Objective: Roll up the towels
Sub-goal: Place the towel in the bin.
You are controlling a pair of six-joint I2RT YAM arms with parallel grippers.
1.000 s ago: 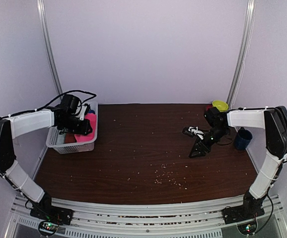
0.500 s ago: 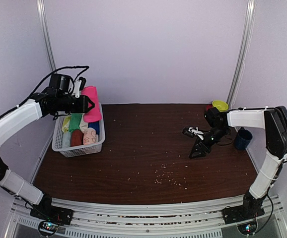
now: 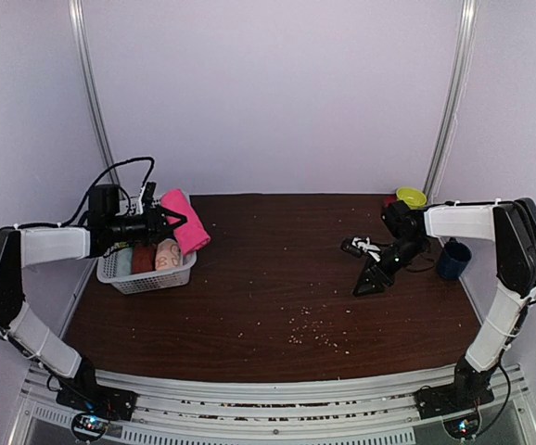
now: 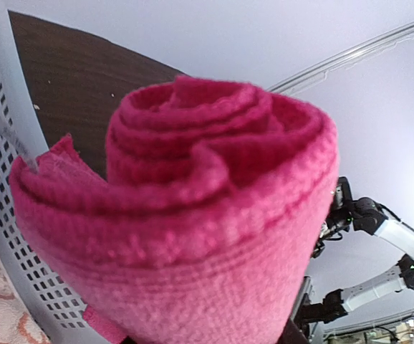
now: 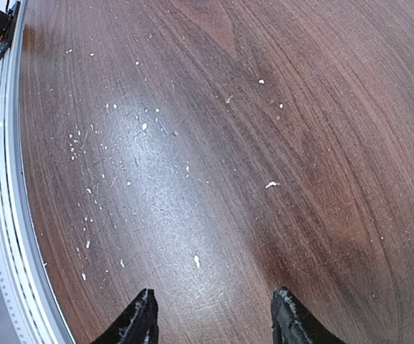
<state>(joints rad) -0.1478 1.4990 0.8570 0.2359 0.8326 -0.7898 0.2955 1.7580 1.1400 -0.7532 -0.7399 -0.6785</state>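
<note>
Two arms flank a dark brown wood-grain table whose top is sprinkled with pale crumbs, thickest toward the near edge, where a ribbed metal rail runs. Plain pale lilac walls close in three sides, with slim metal posts standing at the back corners. At far left, the left gripper is clamped on the rolled pink towel, lifted over the right edge of a white mesh basket; a peach towel lies inside. The right gripper hangs low over bare wood, fingers spread, holding nothing. A yellow-green cup and a dark blue cup sit at far right.
</note>
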